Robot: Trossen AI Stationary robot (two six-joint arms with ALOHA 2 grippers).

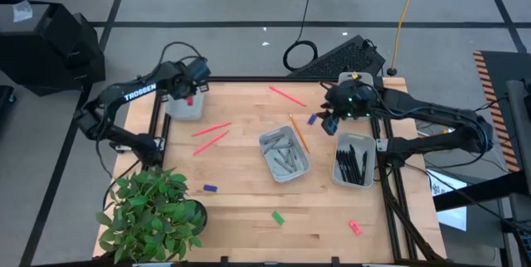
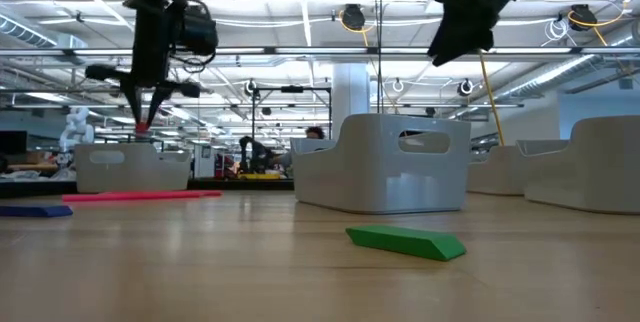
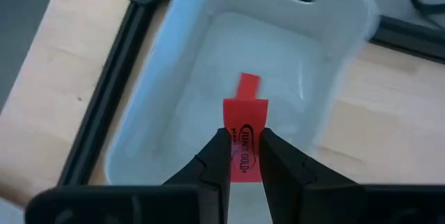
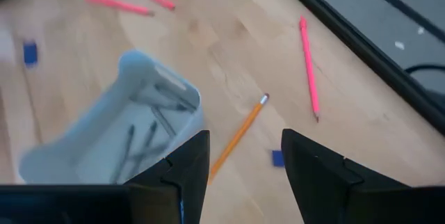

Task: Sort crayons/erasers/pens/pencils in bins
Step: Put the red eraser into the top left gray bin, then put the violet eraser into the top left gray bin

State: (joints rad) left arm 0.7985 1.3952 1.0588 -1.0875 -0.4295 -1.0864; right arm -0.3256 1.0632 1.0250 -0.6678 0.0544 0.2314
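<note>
The left hand [image 3: 242,156] hangs over the far-left bin [image 3: 327,50], pinching a red eraser [image 3: 244,137] between its fingers; the eraser's long axis runs down toward the bin floor, where a second red eraser [image 3: 249,85] lies. The right hand [image 4: 240,172] hovers with fingers spread above an orange pencil [image 4: 238,136] that lies slantwise on the tabletop [image 4: 229,50] just beside the crayon bin [image 4: 111,137], with a blue eraser [image 4: 277,157] near it.
</note>
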